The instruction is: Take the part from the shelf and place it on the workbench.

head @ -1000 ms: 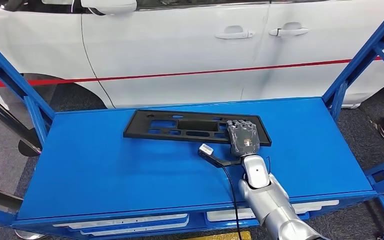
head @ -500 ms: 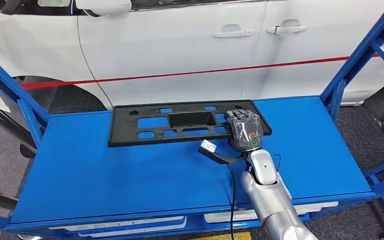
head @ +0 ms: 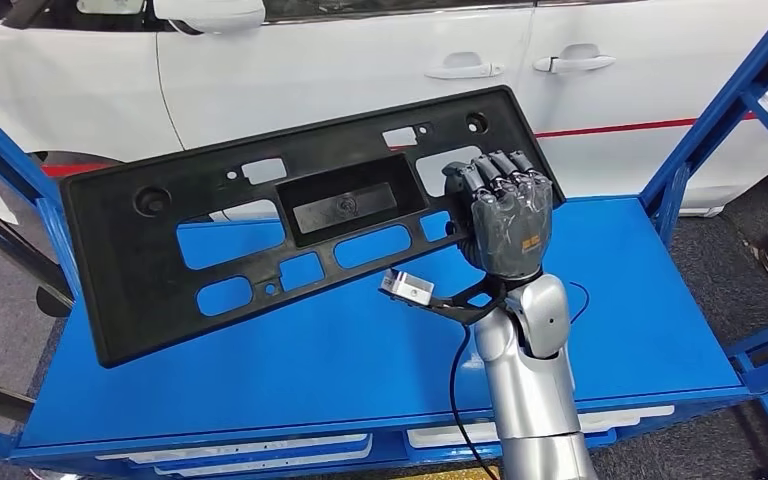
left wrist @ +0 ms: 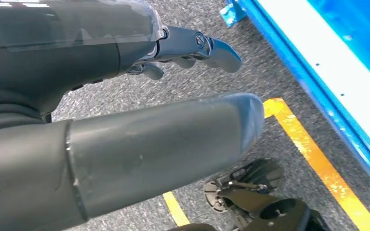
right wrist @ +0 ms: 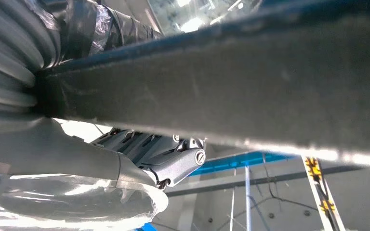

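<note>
- Head view shows the big change: a second ago the black license plate bracket [head: 300,215] lay flat on the blue shelf deck [head: 340,350], and now it is up in the air, clear of the deck and tilted so its face turns toward the robot.
- The right hand [head: 505,220] grips the bracket at the end nearer the blue corner post [head: 720,110], fingers lying over its face from the lower long edge. The rest of the long panel hangs out unsupported, its far end dipping lower, over the opposite end of the deck.
- Half a second ago the hand was already on that same end while the panel was starting to lift off the deck, so the grasp came first and the lift followed.
- Right wrist view has the bracket's dark edge [right wrist: 231,82] running straight across in front of the hand, with fingers [right wrist: 149,147] curled beneath it, which fits a firm hold.
- Left wrist view shows the left hand [left wrist: 139,110] hanging down beside the shelf's blue front edge [left wrist: 318,82], over grey carpet with a yellow floor line [left wrist: 318,159]. It holds nothing, and its fingers are loosely apart.
- Behind the shelf stands a white car [head: 360,80] with a red stripe, close to the raised panel's upper edge.
- To my eye the pick-up half of the job is done; carrying the panel to the workbench remains. Held by one end, it could swing or clip the corner post as the robot turns.
</note>
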You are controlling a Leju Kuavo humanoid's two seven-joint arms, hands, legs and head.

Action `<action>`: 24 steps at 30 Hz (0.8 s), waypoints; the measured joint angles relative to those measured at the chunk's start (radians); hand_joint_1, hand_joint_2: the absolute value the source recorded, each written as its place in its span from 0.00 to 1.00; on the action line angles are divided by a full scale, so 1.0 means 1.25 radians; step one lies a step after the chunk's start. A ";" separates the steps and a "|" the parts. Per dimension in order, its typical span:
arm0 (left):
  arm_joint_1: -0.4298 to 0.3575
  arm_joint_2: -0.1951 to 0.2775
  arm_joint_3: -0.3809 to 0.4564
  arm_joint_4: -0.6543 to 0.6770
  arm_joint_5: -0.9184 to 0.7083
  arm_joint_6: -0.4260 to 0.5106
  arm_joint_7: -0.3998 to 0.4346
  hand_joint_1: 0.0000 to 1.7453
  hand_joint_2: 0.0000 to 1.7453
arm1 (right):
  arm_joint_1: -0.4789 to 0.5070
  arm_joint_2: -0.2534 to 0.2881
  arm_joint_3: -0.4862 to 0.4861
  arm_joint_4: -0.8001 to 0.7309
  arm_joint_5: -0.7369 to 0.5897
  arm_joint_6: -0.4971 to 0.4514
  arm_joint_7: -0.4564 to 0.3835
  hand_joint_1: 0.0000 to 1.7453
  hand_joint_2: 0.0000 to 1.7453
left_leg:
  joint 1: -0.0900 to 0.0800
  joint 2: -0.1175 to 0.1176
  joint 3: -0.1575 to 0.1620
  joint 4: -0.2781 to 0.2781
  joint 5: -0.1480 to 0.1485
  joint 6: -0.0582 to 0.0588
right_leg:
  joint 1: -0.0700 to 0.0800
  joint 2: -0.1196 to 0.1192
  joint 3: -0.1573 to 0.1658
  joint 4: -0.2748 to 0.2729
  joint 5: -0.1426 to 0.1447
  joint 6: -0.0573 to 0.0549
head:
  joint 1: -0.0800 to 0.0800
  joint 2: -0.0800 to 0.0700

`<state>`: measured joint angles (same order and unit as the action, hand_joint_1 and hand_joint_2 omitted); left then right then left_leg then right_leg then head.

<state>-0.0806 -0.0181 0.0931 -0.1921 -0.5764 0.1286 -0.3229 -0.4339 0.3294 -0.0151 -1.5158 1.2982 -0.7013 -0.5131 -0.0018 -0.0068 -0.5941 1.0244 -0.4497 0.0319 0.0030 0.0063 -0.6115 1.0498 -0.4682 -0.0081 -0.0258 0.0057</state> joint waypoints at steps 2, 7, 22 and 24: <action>0.000 0.000 0.000 0.000 0.000 0.000 0.000 0.00 0.00 | 0.001 0.002 -0.003 -0.011 0.000 0.000 0.000 1.00 1.00 | 0.004 0.001 0.005 -0.011 0.007 0.008 | 0.000 0.000 -0.015 0.035 -0.025 0.008 | 0.000 0.000; 0.001 0.000 0.005 0.000 0.005 0.002 -0.006 0.00 0.00 | 0.011 0.003 -0.013 -0.023 -0.003 0.001 -0.009 1.00 1.00 | 0.004 0.002 0.005 -0.010 0.006 0.012 | -0.009 -0.001 -0.096 0.199 -0.088 0.019 | 0.000 0.000; 0.000 -0.015 0.103 0.000 0.091 -0.065 -0.093 0.00 1.00 | -0.012 0.006 0.285 -0.191 0.069 0.004 0.080 1.00 1.00 | 0.010 0.001 -0.104 0.233 -0.112 -0.034 | -0.008 -0.005 0.004 -0.005 -0.001 -0.017 | 0.000 0.000; 0.000 -0.017 0.107 0.000 0.078 -0.063 -0.093 0.00 1.00 | -0.026 -0.008 0.329 -0.183 0.077 0.005 0.126 1.00 1.00 | 0.011 0.001 -0.082 0.182 -0.067 -0.032 | -0.007 -0.004 0.005 -0.004 -0.002 -0.017 | 0.000 0.000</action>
<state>-0.0810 -0.0388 0.2272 -0.1923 -0.4784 0.0501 -0.4394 -0.4668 0.3192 0.3966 -1.7451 1.3938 -0.6956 -0.3557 0.0115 -0.0057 -0.6971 1.2517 -0.5339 -0.0081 -0.0063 0.0012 -0.6050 1.0451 -0.4703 -0.0297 -0.0259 0.0057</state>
